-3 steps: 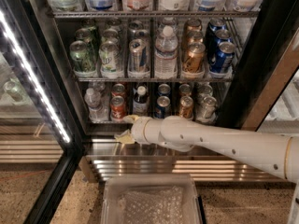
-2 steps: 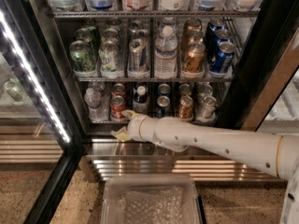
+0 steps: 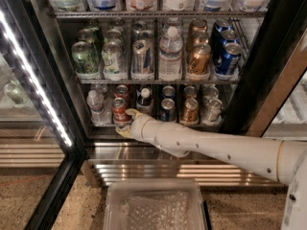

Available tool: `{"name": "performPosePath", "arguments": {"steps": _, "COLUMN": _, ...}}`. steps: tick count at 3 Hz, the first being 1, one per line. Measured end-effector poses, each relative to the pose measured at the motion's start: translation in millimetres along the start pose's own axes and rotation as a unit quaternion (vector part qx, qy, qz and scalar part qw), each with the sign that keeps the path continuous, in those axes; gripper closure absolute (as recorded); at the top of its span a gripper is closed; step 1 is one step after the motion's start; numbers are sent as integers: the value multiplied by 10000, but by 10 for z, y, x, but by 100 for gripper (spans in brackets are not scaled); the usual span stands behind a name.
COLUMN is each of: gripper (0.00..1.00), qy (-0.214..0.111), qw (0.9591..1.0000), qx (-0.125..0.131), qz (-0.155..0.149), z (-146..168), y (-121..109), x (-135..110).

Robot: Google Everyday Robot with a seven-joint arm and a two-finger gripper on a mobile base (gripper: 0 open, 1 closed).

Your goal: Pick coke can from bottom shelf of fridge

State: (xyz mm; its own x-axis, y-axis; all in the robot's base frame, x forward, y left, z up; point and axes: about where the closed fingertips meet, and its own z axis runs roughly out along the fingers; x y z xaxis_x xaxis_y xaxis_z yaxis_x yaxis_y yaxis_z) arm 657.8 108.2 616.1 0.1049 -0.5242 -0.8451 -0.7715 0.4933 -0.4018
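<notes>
Coke can on bottom shelf, label unreadable; hand spread apart just beside it.

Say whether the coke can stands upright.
Upright: the coke can stands top up on the bottom shelf; the end effector is at its base.

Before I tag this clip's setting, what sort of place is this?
Probably a shop or office pantry: a glass-door fridge, its wire racks stocked with cans, and the pincer at the bottom shelf by the coke can.

The claw hangs right at the coke can on the front of the bottom shelf.
</notes>
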Motion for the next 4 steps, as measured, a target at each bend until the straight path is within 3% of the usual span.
{"name": "performPosePath", "arguments": {"steps": 2, "gripper": 46, "qy": 258, "qw": 9975, "qx": 660, "qz": -48, "z": -348, "y": -251, "x": 20}}
{"name": "performPosePath", "arguments": {"steps": 4, "gripper": 48, "qy": 232, "qw": 9969, "qx": 751, "qz": -23, "z": -343, "y": -289, "x": -10}}
